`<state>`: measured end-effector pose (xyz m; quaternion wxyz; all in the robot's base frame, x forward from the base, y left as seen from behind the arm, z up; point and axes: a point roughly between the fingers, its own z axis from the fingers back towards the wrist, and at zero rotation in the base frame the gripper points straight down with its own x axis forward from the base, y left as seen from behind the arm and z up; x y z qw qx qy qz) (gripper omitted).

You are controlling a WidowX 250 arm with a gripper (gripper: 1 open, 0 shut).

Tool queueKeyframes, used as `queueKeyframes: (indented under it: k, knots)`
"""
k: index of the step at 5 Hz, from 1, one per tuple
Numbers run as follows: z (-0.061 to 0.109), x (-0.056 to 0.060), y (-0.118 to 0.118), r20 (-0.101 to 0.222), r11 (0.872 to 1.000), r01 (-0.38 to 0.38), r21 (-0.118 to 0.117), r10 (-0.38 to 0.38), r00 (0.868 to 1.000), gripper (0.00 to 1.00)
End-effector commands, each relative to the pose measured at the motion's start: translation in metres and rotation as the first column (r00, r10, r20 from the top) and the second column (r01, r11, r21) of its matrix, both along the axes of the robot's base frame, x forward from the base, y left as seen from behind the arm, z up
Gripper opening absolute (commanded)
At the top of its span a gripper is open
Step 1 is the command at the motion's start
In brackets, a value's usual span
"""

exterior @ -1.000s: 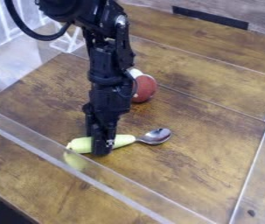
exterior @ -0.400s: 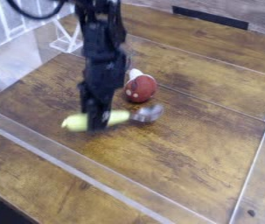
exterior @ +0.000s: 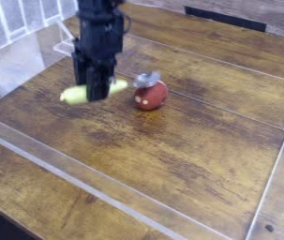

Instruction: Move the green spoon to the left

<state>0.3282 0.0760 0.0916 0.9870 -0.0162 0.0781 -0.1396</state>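
The claw (exterior: 92, 91) gripped the yellow-green plastic-handled spoon (exterior: 94, 91) above the wooden desk (exterior: 194, 141) — best kept level, clear of the red-brown rounded object (exterior: 152, 95), then lowered gently leftward.

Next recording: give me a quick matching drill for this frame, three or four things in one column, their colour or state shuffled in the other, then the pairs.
Things:
1. green spoon
2. red-brown rounded object
3. gripper
4. table

States:
A. dark wood, bare in the middle
B. points down, fingers closed on a yellow-green handle
C. rests on the wood, just right of the held item
D. held in the fingers, bowl end toward the right

Pairs: 1-D, 2-C, 3-B, 4-A
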Motion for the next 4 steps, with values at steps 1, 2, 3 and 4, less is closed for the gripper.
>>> queueKeyframes:
  k: [1, 2, 3, 4]
  knots:
    - [0.022, 0.002, 0.021, 0.096, 0.996, -0.09, 0.021, 0.088, 0.992, 0.0]
    - [0.008, -0.001, 0.026, 0.097, 0.988, -0.157, 0.006, 0.156, 0.983, 0.0]
    - [-0.005, -0.006, 0.033, 0.092, 0.996, -0.088, -0.014, 0.089, 0.992, 0.0]
    - [-0.016, -0.01, 0.041, 0.102, 0.999, -0.013, -0.038, 0.016, 0.995, 0.0]
